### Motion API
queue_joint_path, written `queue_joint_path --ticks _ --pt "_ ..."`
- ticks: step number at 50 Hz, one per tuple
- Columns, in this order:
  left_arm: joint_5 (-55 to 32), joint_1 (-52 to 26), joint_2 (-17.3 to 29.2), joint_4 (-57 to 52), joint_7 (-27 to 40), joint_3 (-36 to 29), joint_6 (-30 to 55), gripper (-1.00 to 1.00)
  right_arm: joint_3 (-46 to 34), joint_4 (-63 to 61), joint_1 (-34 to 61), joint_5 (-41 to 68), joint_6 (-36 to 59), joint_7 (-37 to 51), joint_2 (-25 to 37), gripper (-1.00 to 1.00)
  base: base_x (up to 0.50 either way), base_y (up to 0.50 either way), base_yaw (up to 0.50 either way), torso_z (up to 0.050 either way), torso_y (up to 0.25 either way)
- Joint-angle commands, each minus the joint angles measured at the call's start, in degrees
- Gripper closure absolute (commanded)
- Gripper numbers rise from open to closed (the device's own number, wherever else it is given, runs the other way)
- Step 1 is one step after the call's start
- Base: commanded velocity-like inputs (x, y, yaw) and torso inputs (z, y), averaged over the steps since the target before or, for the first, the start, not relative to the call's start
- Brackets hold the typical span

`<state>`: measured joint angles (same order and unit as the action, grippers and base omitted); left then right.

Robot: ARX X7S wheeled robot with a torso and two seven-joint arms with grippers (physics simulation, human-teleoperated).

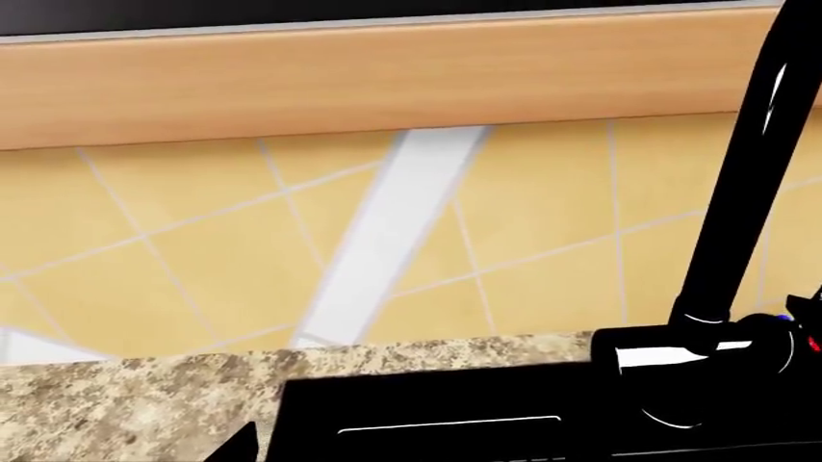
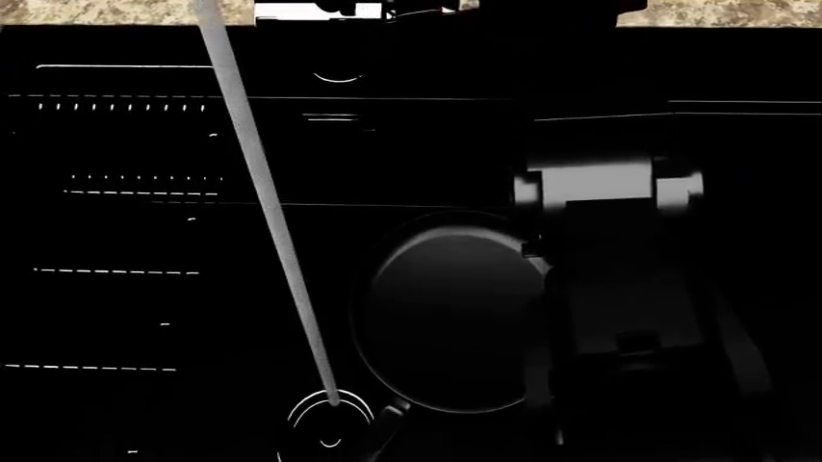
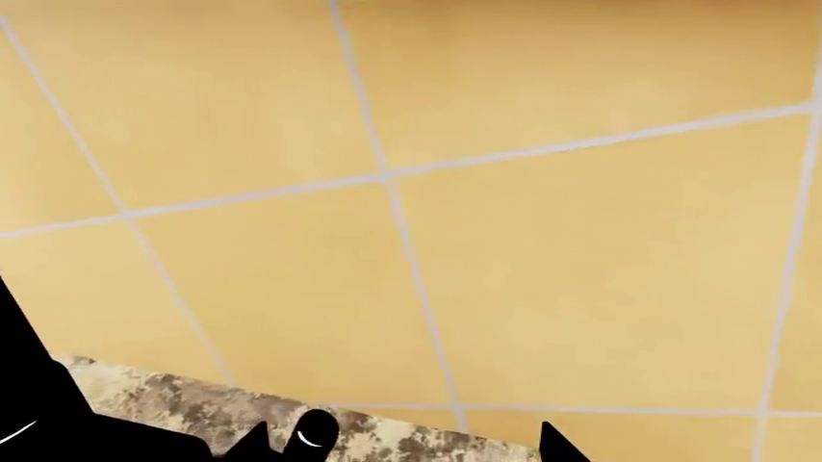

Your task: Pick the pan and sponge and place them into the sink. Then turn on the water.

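Black pan (image 2: pixel 444 318) — inside sink (image 2: pixel 115 231) — beside water (image 2: pixel 276 250)

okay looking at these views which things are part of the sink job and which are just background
Part of the job:
pan, lying in the sink
water, running
faucet
sponge: not visible

Just background:
speckled countertop
yellow tiled wall
wooden ledge

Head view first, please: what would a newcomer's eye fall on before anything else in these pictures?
Most striking is the pale stream of water slanting across the dark sink and ending in ring ripples near the bottom of the head view. Just right of it lies the round pan in the basin. In the left wrist view, the tall black faucet stands out against yellow tiles.
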<state>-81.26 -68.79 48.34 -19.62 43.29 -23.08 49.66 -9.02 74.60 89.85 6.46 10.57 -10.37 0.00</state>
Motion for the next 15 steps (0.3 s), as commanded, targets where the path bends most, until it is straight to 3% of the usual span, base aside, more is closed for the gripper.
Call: queue_joint_path --ticks 1,15 --pt "-0.1 0.3 0.8 -0.1 -0.3 0.3 -0.2 -1.00 3.4 0.4 -0.3 -4.6 0.3 1.3 0.4 -1.00 0.00 0.00 0.00 0.000 0.000" --pt "0.2 -0.2 0.2 -0.1 0.2 -0.2 0.1 -1.00 5.4 0.4 -0.4 -5.3 0.8 1.7 0.5 -1.00 0.00 0.00 0.00 0.000 0.000"
